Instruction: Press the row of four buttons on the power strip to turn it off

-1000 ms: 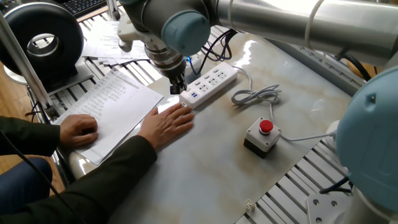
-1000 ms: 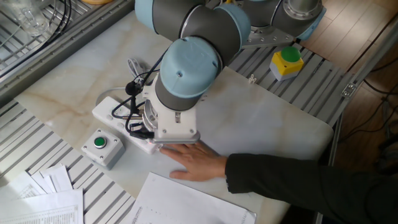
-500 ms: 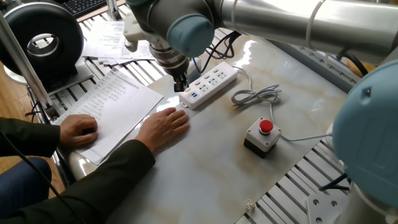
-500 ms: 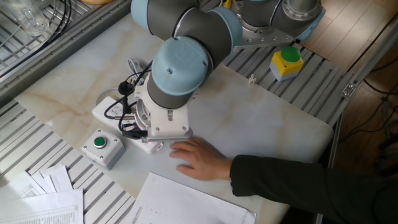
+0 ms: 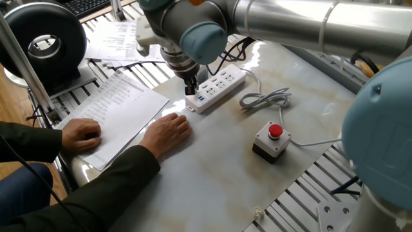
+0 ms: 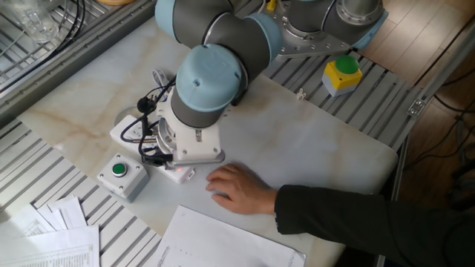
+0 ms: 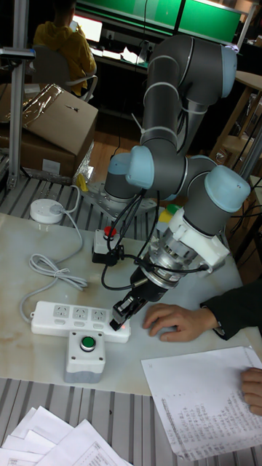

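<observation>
The white power strip [image 5: 217, 86] lies at an angle on the marble table top, its blue USB end toward the person; it also shows as power strip [image 7: 65, 314] and, partly hidden by the wrist, power strip [image 6: 125, 130]. My gripper [image 5: 191, 87] points down at the strip's USB end, touching or just above it, and a small red glow shows beside the gripper [image 7: 120, 318]. The four buttons are too small to make out. No view shows a gap or contact between the fingertips. The wrist hides the gripper in the other fixed view.
A person's hand [image 5: 168, 131] rests flat on the table just in front of the strip, beside printed sheets [image 5: 116, 108]. A green button box [image 7: 87, 354] stands against the strip's near side. A red mushroom button box [image 5: 273, 140], the strip's coiled cord [image 5: 264, 99] and a round puck [image 7: 47, 211] lie nearby.
My gripper has shifted from beside the strip's USB end to right at it. The person's hand has drawn back a little from the strip.
</observation>
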Robot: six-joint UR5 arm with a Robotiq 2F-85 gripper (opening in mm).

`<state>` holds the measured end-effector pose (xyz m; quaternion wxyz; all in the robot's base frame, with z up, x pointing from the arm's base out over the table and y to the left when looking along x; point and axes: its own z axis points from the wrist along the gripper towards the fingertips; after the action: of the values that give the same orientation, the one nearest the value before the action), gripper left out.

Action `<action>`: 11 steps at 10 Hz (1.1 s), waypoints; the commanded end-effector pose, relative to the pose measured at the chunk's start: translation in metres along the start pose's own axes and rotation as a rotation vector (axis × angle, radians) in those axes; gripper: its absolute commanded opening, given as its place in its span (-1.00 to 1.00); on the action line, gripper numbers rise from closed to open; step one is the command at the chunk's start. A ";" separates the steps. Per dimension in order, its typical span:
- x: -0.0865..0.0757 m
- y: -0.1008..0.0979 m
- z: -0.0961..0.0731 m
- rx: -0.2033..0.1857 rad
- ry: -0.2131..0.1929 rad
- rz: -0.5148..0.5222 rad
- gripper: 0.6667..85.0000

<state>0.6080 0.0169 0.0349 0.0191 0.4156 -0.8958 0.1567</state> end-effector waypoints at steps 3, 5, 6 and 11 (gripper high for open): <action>-0.003 0.021 0.017 -0.007 -0.035 0.034 -0.99; -0.002 0.022 -0.011 0.043 0.029 0.042 -0.99; -0.004 0.031 -0.043 0.047 0.078 0.078 -0.99; -0.022 0.009 -0.069 -0.132 -0.076 0.309 -0.99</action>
<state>0.5977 0.0520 0.0744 0.0155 0.3422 -0.9317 0.1208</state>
